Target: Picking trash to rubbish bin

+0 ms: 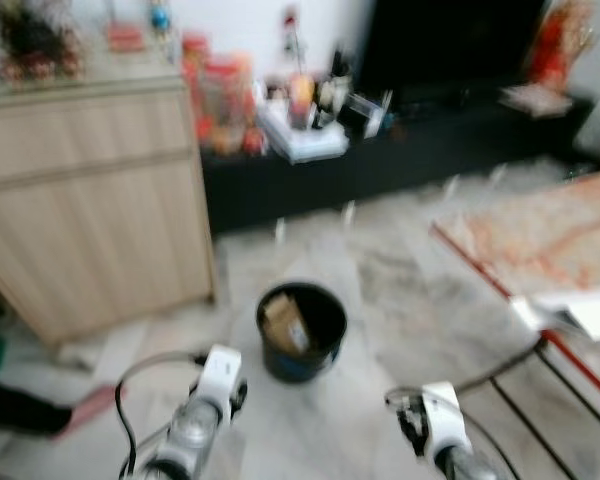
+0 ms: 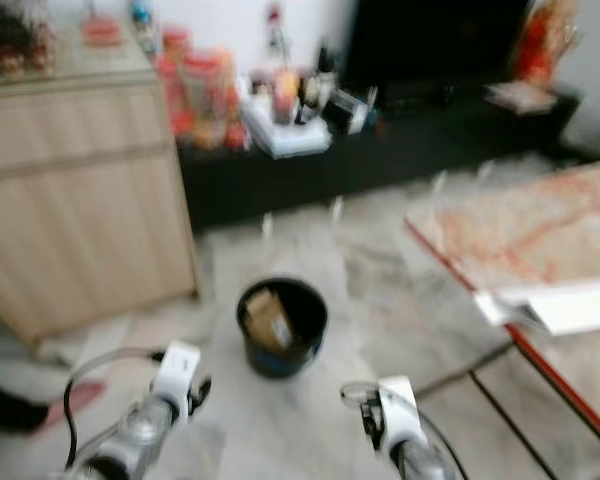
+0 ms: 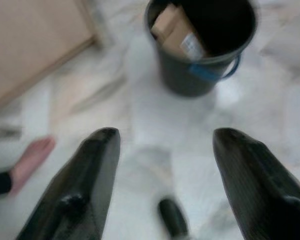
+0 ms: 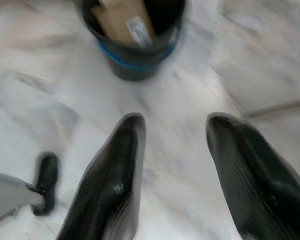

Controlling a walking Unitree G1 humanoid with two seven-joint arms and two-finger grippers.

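Brown carton [image 1: 285, 325] inside black bin [image 1: 325, 300]

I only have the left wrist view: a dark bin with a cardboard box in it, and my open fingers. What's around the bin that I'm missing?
Observer: A light wooden cabinet stands to the robot's left of the bin.
Operator: Anything on the other side?
Observer: A table with a red-edged patterned top sits to the right, white paper lying on its near edge.
Operator: And my right hand?
Observer: The right hand is open and empty, pointing down at the floor near the bin.
Operator: What's past the bin?
Observer: A low black unit crowded with bottles and jars, too blurred to identify.
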